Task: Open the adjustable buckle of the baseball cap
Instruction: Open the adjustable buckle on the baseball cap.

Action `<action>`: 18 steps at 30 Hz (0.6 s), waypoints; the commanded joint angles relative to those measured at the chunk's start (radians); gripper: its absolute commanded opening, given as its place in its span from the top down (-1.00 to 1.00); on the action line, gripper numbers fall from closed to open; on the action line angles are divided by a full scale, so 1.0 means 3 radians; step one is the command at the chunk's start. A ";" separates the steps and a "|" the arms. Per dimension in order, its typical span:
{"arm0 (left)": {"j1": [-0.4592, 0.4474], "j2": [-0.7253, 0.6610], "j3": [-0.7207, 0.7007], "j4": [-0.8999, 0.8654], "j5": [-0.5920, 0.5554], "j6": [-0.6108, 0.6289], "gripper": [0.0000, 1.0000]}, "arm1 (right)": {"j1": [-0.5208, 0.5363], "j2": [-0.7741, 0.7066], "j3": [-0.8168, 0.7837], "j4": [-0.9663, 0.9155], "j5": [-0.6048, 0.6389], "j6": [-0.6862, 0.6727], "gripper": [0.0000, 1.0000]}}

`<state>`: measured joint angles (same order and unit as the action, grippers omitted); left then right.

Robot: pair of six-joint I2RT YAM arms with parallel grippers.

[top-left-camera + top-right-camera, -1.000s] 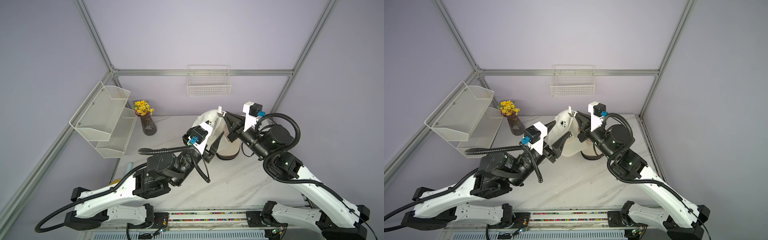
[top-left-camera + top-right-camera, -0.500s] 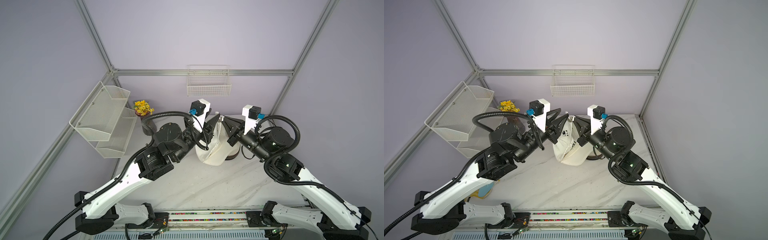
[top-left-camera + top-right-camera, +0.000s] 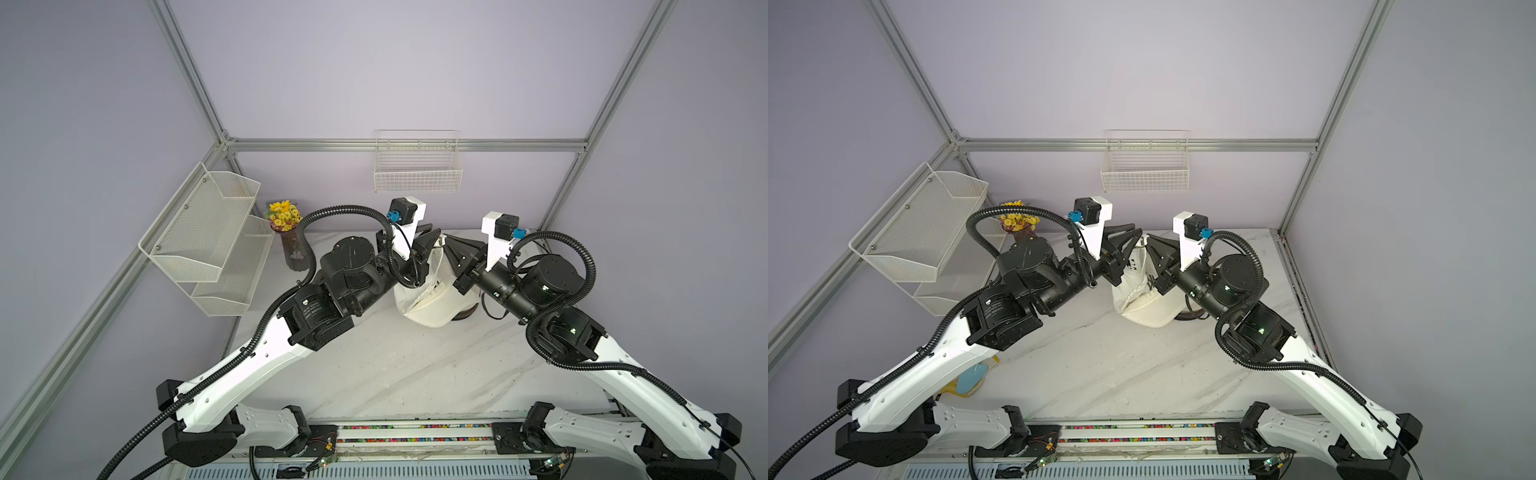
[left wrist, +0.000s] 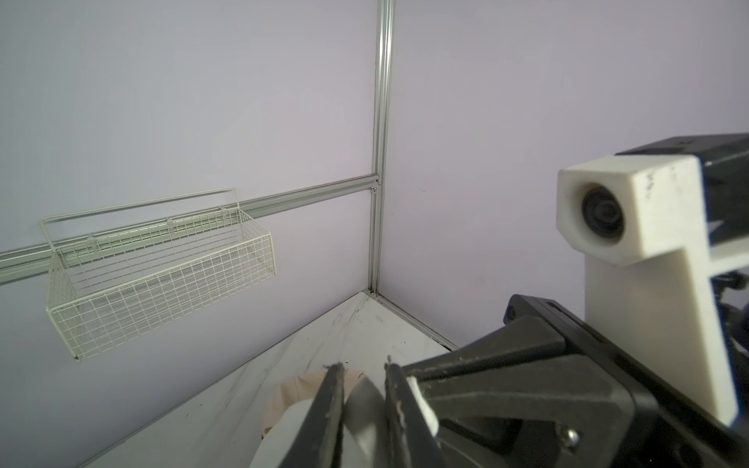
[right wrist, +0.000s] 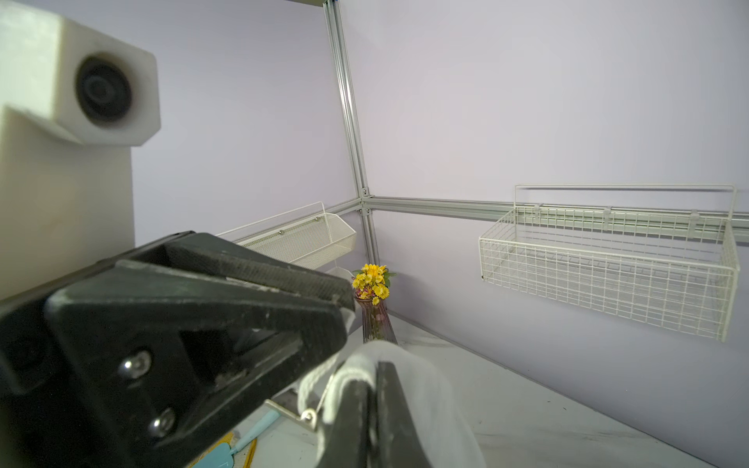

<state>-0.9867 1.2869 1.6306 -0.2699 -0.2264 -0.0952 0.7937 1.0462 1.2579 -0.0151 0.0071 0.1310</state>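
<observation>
The baseball cap hangs in the air over the surface, between the two arms and toward the back. It droops like a soft white bag. I cannot tell if the low end touches the surface.

The right hand is closed on the top of the cap and holds it up. In the right wrist view the white strap bends over one finger. The shiny metal buckle hangs just beside it.

The big change is the left arm. A second ago it was about as high, with the left hand farther from the right hand. Now its tip almost meets the tip of the right hand at the top of the cap. Its fingers were spread wider half a second ago. Now they are close together with a thin gap, and something pale sits in the gap. I cannot tell if they pinch it.

The cap looks different too. Before, its round top stuck up. Now it hangs down long. The right arm has hardly moved.

The vase of yellow flowers, the wire basket on the back wall and the mesh shelves are where they were.
</observation>
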 commanded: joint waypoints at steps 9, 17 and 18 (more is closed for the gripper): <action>0.0010 -0.0161 -0.0293 0.0278 0.0129 -0.0248 0.60 | -0.0007 -0.0018 0.0027 0.0413 0.0145 0.0296 1.00; -0.0013 -0.0179 -0.0455 0.0436 0.0126 -0.0331 0.63 | -0.0007 0.0009 -0.0038 0.0658 0.0241 0.0490 1.00; -0.0030 -0.0179 -0.0478 0.0462 0.0120 -0.0337 0.63 | -0.0006 0.0008 -0.0055 0.0687 0.0259 0.0520 1.00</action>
<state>-0.9871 1.2442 1.5173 -0.1490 -0.2111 -0.1677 0.7937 1.0565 1.2430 0.0563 0.0544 0.2325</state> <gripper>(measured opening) 0.185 0.060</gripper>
